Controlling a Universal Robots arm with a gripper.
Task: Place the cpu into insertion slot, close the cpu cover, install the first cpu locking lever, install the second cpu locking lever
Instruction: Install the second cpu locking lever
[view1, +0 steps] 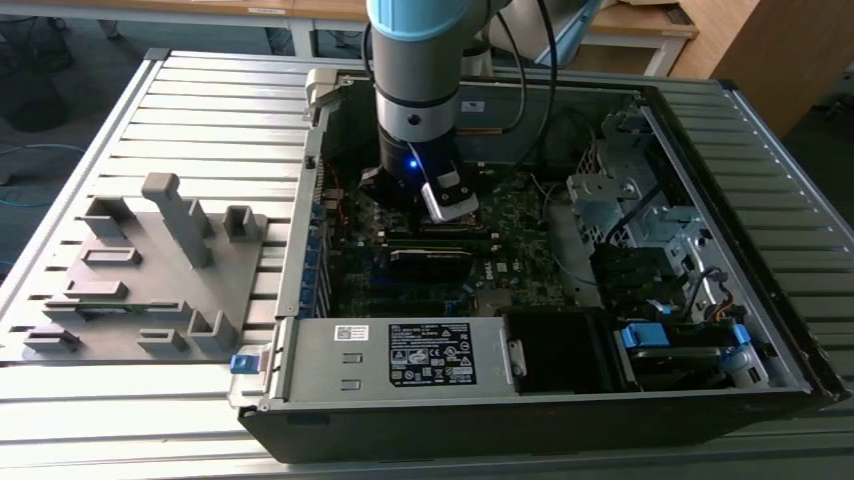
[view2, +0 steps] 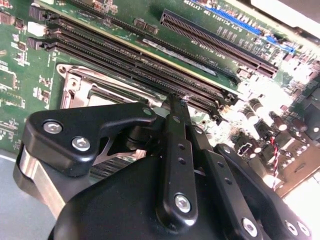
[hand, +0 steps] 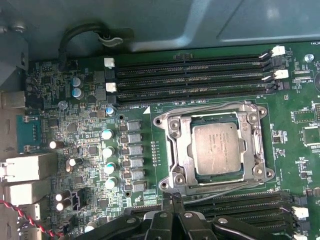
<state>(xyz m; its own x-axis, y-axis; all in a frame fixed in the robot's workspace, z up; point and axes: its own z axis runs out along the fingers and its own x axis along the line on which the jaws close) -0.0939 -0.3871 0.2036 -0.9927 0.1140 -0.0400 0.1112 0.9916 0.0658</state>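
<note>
**Chip seated, frame down inside open computer case**

The cpu (hand: 216, 148) lies in the insertion slot (hand: 186, 150) with the cpu cover (hand: 176, 150) folded flat around it, beside the long memory slots (hand: 192, 80) on the green motherboard (hand: 90, 130). The gripper (hand: 175, 199), its fingers (view2: 176, 125) pressed together and grasping nothing, hangs just over the board near the socket's edge

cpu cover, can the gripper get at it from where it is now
Probably yes. In the first wrist view the cpu cover lies flat around the cpu with nothing over it, and the gripper sits right beside its edge, between it and a memory slot.
</note>
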